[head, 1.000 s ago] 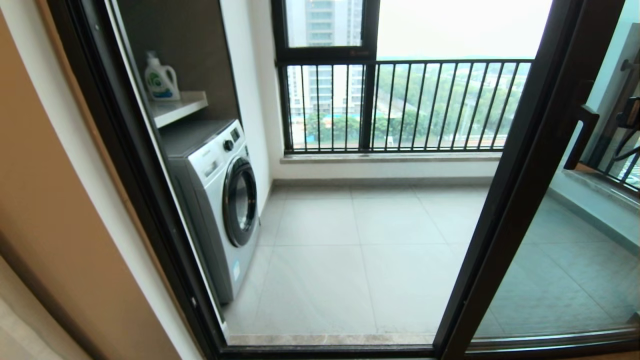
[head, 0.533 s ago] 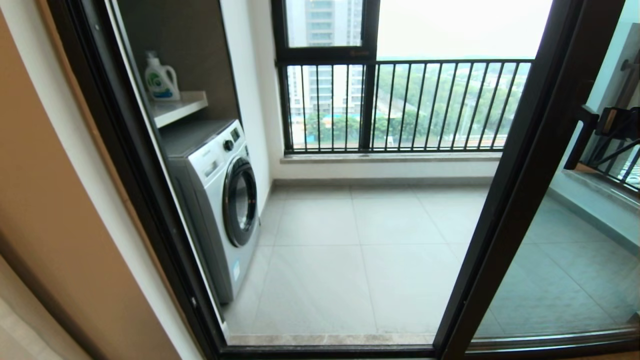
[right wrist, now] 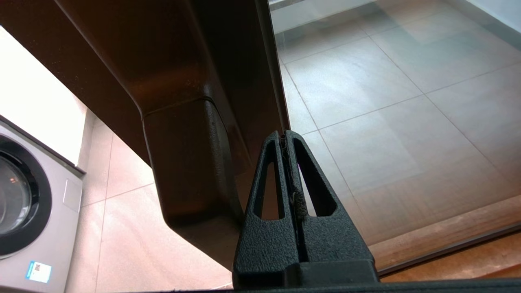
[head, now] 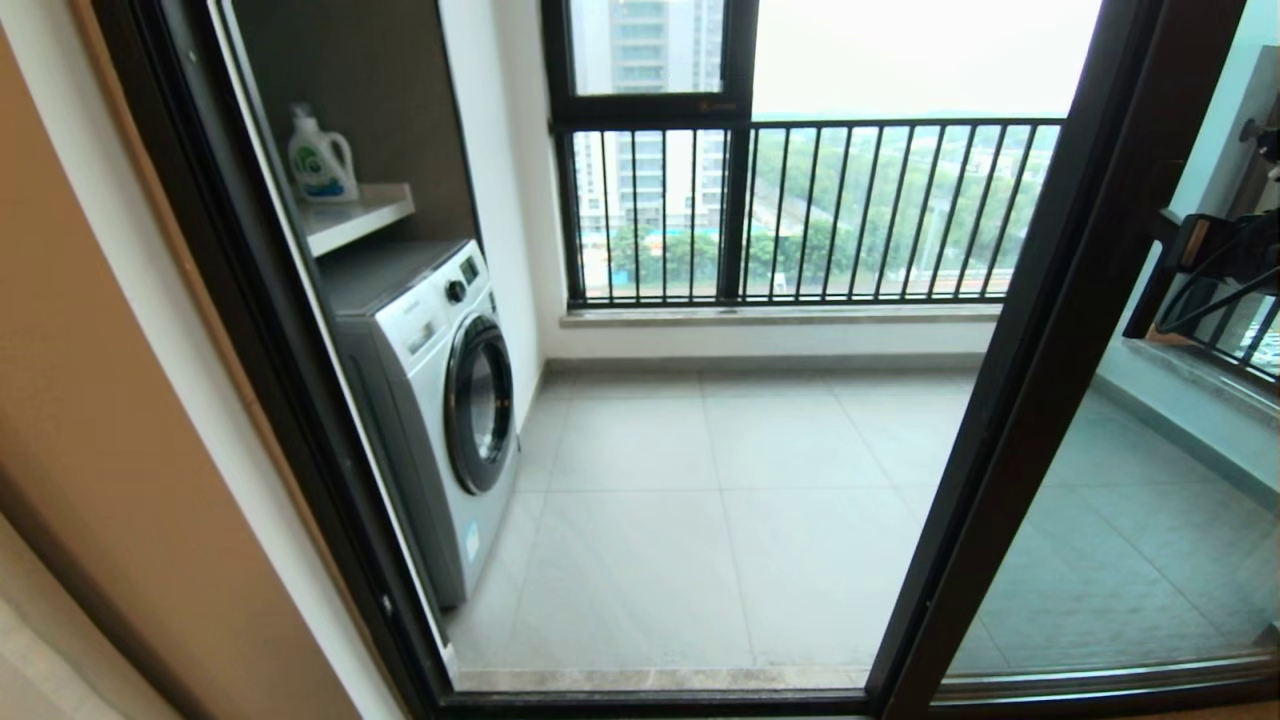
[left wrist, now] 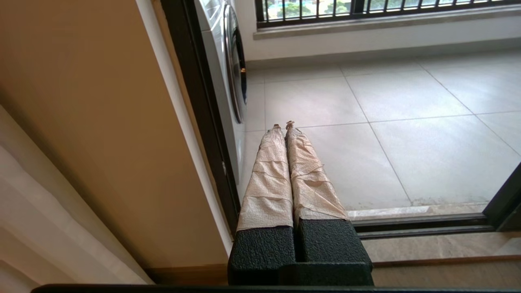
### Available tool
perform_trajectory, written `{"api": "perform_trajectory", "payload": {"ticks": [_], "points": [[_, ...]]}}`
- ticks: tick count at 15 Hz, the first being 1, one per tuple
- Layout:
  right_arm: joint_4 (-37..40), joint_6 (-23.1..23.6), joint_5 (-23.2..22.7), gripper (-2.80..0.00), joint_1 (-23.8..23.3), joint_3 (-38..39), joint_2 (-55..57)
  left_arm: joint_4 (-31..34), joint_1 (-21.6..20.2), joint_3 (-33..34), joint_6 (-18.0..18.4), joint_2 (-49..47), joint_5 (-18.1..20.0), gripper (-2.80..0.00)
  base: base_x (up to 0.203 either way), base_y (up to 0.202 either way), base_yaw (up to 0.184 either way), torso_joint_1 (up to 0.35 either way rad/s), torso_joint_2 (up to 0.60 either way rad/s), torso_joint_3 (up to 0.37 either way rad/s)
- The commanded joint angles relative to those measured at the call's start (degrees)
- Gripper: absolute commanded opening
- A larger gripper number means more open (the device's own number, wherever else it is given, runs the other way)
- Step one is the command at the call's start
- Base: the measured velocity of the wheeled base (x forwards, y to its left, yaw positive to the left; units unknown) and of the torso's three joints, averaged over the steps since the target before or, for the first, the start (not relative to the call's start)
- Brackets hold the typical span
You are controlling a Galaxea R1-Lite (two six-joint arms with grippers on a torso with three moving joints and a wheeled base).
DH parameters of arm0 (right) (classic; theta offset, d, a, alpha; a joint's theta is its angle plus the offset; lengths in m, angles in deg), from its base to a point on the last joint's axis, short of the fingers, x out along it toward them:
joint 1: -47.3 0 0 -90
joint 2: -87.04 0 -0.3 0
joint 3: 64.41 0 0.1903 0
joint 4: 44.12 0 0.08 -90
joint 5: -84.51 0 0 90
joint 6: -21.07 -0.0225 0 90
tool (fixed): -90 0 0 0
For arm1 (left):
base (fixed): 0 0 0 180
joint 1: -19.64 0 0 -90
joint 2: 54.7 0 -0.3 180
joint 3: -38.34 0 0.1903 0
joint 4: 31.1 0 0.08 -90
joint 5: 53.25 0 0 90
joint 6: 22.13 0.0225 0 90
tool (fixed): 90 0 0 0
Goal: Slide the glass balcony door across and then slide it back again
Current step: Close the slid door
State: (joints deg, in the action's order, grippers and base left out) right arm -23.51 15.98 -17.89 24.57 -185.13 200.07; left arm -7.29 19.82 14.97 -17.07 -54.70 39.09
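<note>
Two grippers pinched together: right gripper (right wrist: 283, 136), pebbled black, beside door's (right wrist: 228, 61) boxy brown handle (right wrist: 187, 158).

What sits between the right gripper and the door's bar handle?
Nothing. In the right wrist view the right gripper, fingers shut, sits just beside the glass balcony door's bar handle, on its glass side; contact unclear.

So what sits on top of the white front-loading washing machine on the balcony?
Nothing rests on the white front-loading washing machine; its grey lid is bare. A white shelf above carries a white detergent bottle. The alcove's left part is hidden by the dark door frame.
</note>
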Motion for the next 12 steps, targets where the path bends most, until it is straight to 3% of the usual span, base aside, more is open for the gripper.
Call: {"api": "perform_trajectory", "payload": {"ticks": [1,12], "points": [[0.0,0.0,-0.4,-2.80,0.4,0.2,-0.4,0.0,0.0,0.0,0.0,-0.1,0.0,-2.80,0.000,0.000,0.000,0.000,0.00,0.000],[-2.9,0.2,-0.3,-2.80,4.8,5.4,-1.8,0.0,0.0,0.0,0.0,-0.1,0.0,-2.80,0.000,0.000,0.000,0.000,0.00,0.000]]}}
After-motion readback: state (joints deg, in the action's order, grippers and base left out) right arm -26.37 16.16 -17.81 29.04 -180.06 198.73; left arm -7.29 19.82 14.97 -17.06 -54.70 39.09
